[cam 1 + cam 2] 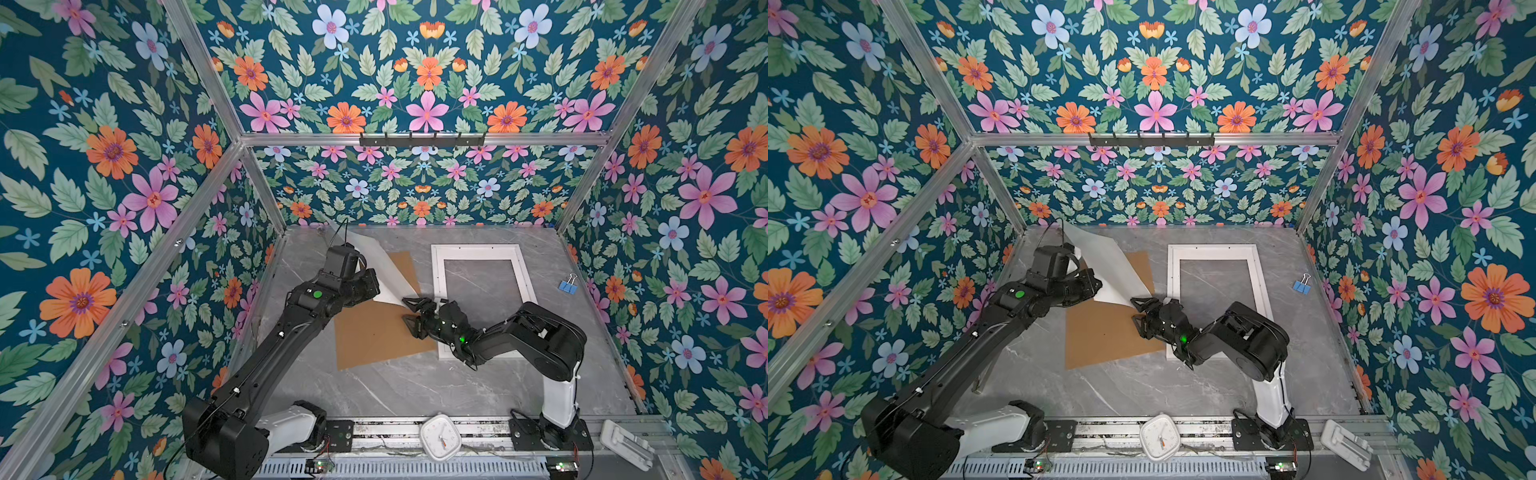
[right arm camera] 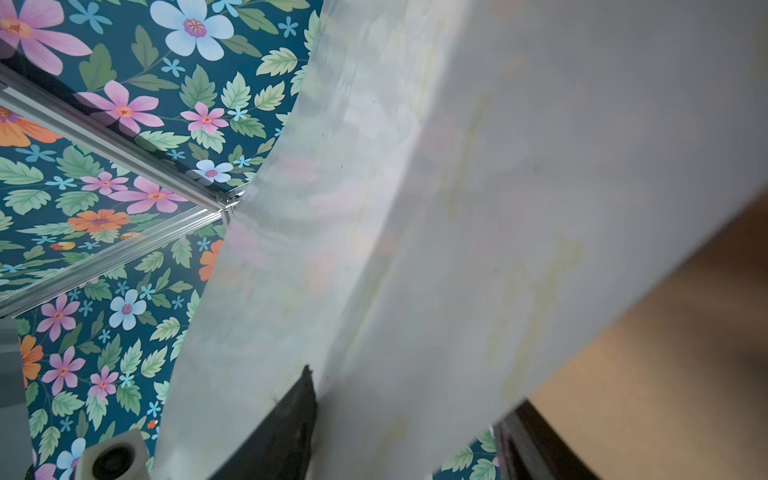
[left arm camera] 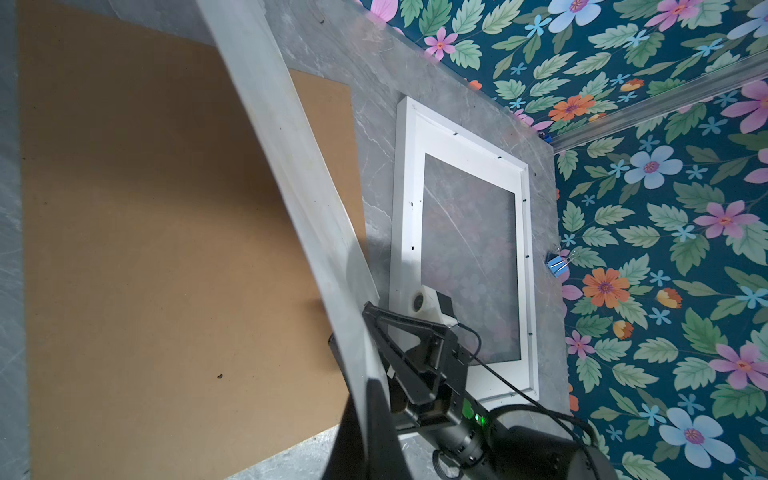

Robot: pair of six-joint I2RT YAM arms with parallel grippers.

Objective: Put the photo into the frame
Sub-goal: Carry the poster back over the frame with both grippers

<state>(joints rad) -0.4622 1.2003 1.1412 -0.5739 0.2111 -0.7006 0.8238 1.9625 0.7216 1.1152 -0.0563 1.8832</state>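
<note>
Item one: the photo (image 1: 376,270), a large glossy rectangular sheet showing only its plain white side, printed face not visible. It is held clear of the worktop in a bowed, tilted curve, one corner up near the back wall and the lowest corner down by the frame's left rail. It hangs over the far part of the board and lies outside the frame. Item two: the frame (image 1: 476,251), a large white rectangular picture frame with narrow moulded border, lying flat on the right half of the grey marble-patterned worktop (image 1: 395,386). Marble shows through its opening, and its near end is covered by the right arm. Item three: a flat brown rectangular backing board (image 1: 374,336), lying on the worktop just left of the frame, partly under the photo. Item four: a small blue binder clip (image 1: 566,286) with wire handles, on the worktop right of the frame and apart from it. Left hand (image 1: 371,284): pinched together on the photo's left edge, about halfway along. Right hand (image 1: 409,311): jaws apart, set either side of the photo's lowest corner. In the right wrist view the sheet passes between one dark finger (image 2: 291,424) and its partner, and I cannot tell whether either touches the paper. Also present: a white rounded-square clock (image 1: 440,436) on the front rail.
</note>
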